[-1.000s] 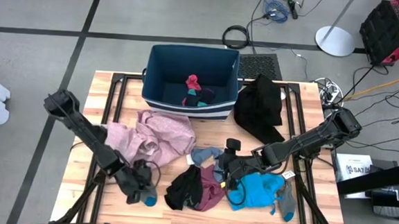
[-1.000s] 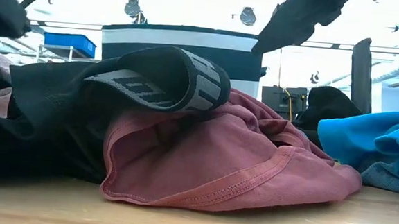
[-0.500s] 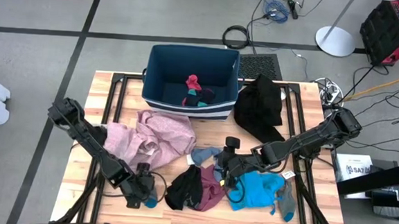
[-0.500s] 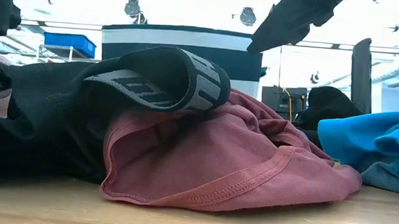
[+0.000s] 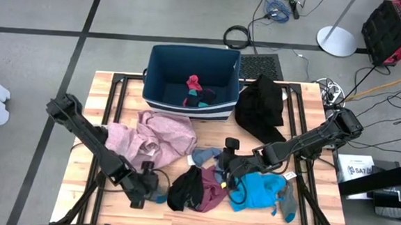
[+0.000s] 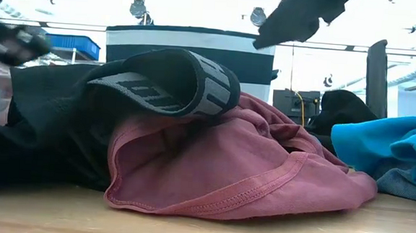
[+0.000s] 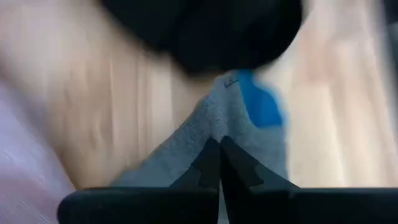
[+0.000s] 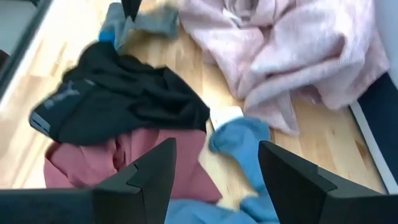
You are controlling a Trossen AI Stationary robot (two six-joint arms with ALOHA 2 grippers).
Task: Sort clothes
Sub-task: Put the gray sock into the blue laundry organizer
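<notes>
Now my left hand has pinched shut on the grey sock, ready to lift it; my right hand waits open.

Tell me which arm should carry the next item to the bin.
Left. Its gripper has its fingers shut on the grey sock at the table's front, ready to lift. The right gripper hovers open and empty above the maroon garment.

Wooden table: clothes scattered, striped bin.
</notes>
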